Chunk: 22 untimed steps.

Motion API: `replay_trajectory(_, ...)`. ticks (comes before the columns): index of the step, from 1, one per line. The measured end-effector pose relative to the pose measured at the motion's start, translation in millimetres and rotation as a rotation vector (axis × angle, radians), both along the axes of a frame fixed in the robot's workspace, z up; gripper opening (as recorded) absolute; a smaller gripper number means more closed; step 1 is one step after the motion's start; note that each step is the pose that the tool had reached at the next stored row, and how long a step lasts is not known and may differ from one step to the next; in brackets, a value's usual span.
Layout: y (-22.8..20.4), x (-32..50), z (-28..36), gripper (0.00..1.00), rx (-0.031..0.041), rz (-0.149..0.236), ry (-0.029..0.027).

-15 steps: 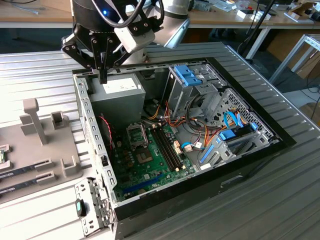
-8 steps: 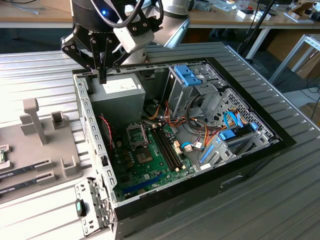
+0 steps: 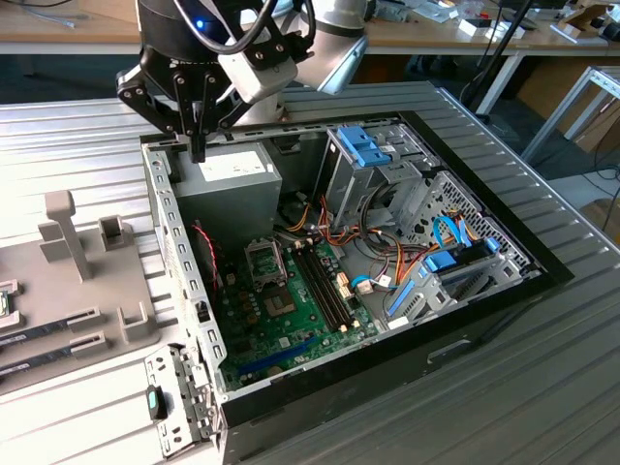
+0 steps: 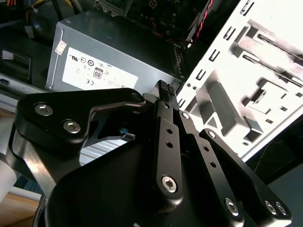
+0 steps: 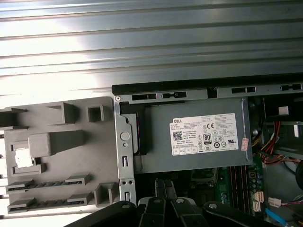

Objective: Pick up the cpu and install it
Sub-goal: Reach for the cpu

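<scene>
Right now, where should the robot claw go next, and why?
Probably sideways, off the computer case and over the grey tray, until it hangs above the cpu. The gripper is shut and empty near the power supply, while the cpu sits in its tray pocket.

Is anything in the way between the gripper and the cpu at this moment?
Nothing visible. The gripper hangs over the case's edge beside the power supply. The cpu lies in a recess of the grey tray, open from above. The tray's tall block stands beside it, not over it.
</scene>
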State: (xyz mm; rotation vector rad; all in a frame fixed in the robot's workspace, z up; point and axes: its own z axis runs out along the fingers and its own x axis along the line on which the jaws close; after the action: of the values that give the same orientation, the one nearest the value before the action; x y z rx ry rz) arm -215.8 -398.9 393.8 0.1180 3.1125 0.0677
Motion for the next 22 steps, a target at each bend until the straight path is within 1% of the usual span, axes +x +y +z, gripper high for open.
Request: replay_trajectory(22, 0.0, -4.8, 0.0, 0.11, 0.0000, 0.000, 0.0000)
